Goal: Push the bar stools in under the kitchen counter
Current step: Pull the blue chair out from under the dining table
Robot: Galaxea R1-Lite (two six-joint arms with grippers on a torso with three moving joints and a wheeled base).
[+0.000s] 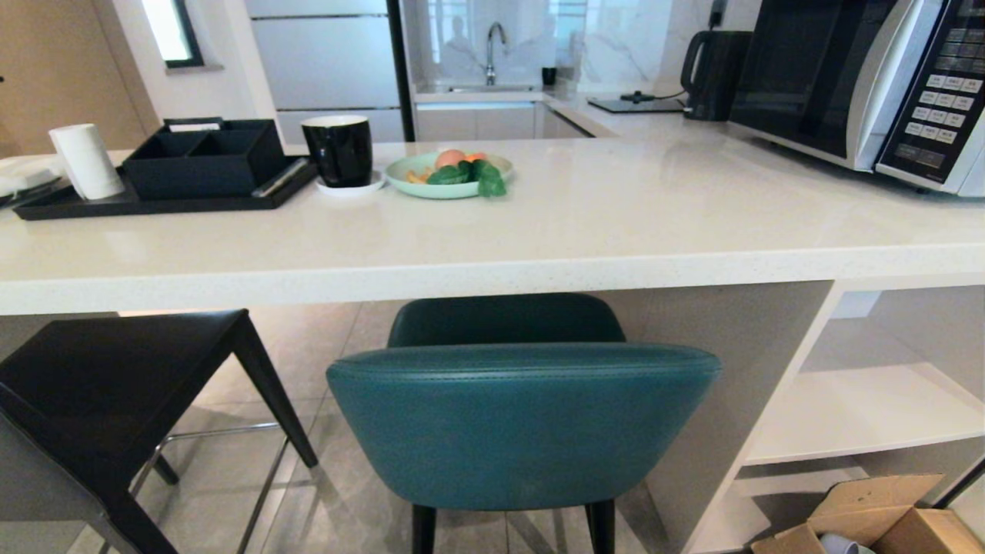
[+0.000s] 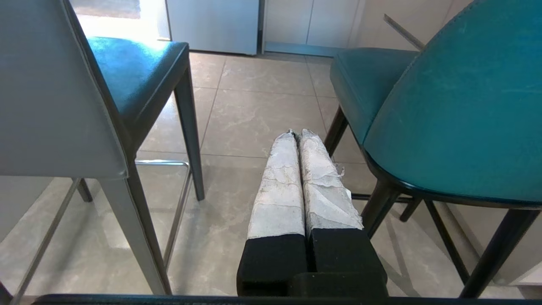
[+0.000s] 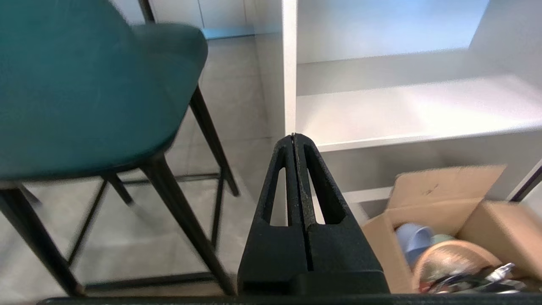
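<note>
The teal bar stool stands straight ahead with its curved back toward me and its seat partly under the kitchen counter. The grey bar stool stands to its left, turned at an angle, with its seat at the counter's edge. Neither arm shows in the head view. My left gripper, its fingers wrapped in white, is shut and empty. It hangs low between the grey stool and the teal stool. My right gripper is shut and empty, between the teal stool and the white shelf cubbies.
On the counter are a black tray with an organiser and a white roll, a black mug, a green plate of food, a kettle and a microwave. An open cardboard box sits on the floor at the right.
</note>
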